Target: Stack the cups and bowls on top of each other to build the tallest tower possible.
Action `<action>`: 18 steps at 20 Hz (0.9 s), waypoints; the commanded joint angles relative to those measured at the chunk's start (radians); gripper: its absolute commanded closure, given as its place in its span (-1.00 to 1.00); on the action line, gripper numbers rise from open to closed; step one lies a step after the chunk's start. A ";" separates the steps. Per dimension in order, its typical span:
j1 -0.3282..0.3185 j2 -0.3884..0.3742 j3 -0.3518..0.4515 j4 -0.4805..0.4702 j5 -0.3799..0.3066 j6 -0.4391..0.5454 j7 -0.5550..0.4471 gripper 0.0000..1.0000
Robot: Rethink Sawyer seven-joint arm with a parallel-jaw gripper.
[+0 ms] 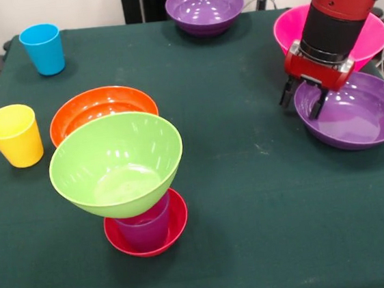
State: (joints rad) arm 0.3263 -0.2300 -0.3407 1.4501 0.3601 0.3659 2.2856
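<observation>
Claw (302,103) open, straddling left rim of purple bowl (353,110), not pinching yet | bowl under and right of claw, on bench (253,199) | likely light, stiff, slippery plastic | best pinched on thin rim | tower (124,185) far left, green top tilted.

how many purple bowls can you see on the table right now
2. One purple bowl sits at the table's far edge; the other purple bowl sits at the right, under the pincer, beside the pink bowl. Others may be out of view.
</observation>
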 commanded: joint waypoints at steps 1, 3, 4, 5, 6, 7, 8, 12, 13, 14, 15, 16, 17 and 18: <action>-0.022 -0.028 0.093 0.056 0.015 -0.008 0.152 -1.00; -0.023 -0.037 0.092 0.062 0.015 -0.006 0.152 -1.00; -0.023 -0.037 0.091 0.062 0.015 -0.006 0.152 -1.00; -0.023 -0.037 0.091 0.063 0.014 -0.007 0.152 -1.00; -0.024 -0.035 0.093 0.062 0.014 -0.010 0.152 -1.00; -0.026 -0.036 0.093 0.064 0.013 -0.012 0.151 -1.00; -0.025 -0.036 0.092 0.063 0.012 -0.011 0.151 -1.00; -0.025 -0.038 0.091 0.063 0.012 -0.008 0.152 -1.00; -0.026 -0.038 0.092 0.063 0.011 -0.011 0.151 -1.00; -0.027 -0.037 0.093 0.063 0.010 -0.012 0.150 -1.00; -0.027 -0.038 0.092 0.063 0.009 -0.012 0.149 -1.00; -0.027 -0.039 0.091 0.063 0.008 -0.011 0.149 -1.00; -0.025 -0.040 0.090 0.065 0.009 -0.012 0.150 -1.00; -0.024 -0.040 0.091 0.066 0.009 -0.013 0.151 -1.00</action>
State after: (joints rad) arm 0.3206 -0.2898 -0.3410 1.4660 0.3599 0.3659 2.2856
